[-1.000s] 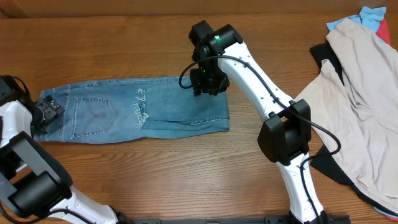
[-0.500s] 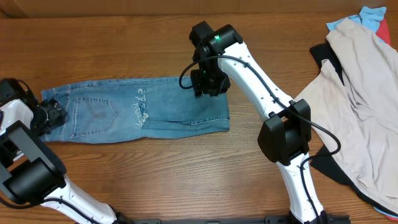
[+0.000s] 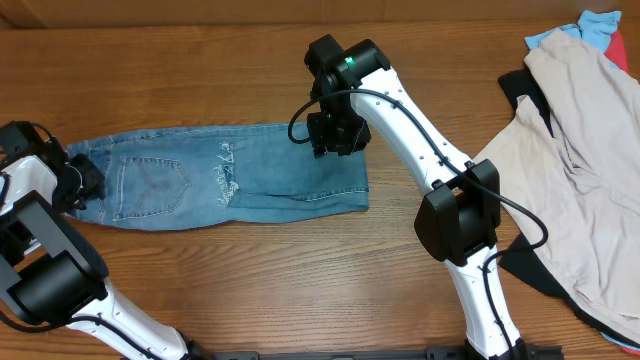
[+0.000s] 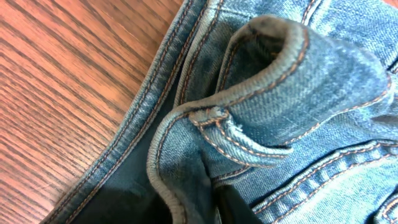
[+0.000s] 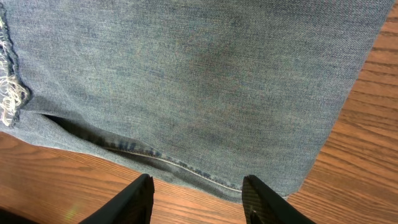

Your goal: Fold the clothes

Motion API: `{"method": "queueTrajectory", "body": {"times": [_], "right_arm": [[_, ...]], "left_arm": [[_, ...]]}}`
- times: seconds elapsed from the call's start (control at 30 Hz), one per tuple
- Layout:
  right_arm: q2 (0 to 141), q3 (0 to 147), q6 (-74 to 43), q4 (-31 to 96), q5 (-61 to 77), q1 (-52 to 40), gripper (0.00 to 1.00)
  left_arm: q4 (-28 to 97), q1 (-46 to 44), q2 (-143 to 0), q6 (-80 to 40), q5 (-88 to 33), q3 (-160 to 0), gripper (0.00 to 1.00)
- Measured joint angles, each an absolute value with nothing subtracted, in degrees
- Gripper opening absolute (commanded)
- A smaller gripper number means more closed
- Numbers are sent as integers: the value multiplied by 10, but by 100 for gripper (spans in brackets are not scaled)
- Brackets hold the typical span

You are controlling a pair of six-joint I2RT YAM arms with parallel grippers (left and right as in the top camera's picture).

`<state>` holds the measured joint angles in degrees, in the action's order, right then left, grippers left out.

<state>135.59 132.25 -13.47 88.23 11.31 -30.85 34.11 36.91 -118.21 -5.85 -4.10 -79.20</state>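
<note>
The light blue jeans lie folded lengthwise across the left half of the table, waistband to the left. My left gripper sits at that waistband end. In the left wrist view the waistband is bunched into a raised loop, and a fold of denim runs down between the dark fingers of the left gripper, which is shut on it. My right gripper hovers over the jeans' upper right edge. In the right wrist view the right gripper is open, its fingers straddling the denim edge and bare wood.
A pale beige garment is spread at the right of the table over a black one. Bright-blue and red pieces lie at the back right corner. Bare wood surrounds the jeans.
The left gripper has slid in onto the waistband and closed from wide open, bunching the denim. The right arm has not moved.
</note>
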Motion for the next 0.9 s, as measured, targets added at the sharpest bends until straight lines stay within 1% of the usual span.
{"method": "queueTrajectory", "body": {"times": [0.03,0.07,0.13,0.37,0.77,0.83,0.87,0.9], "right_arm": [[1356,1323,-135,883,113,-309,50],[1356,1323,-135,882,113,-308,50],[1356,1323,-135,883,113,-309,50],[1356,1323,-135,883,113,-309,50],[1356,1323,-135,883,113,-308,50],[1356,1322,-135,883,113,-309,50],[1356,1323,-135,883,113,-308,50],[1356,1322,-135,883,113,-308,49]], "left_arm": [[342,370,-1183,-58,-39,-792,68],[344,372,-1183,-58,-32,-793,70],[357,382,-1186,-60,-23,-801,81],[437,393,-1218,-65,-13,-872,86],[405,401,-1238,-55,-7,-894,87],[404,401,-1241,-53,-10,-896,85],[403,402,-1245,-51,-15,-900,72],[403,403,-1250,-44,-22,-905,64]]}}
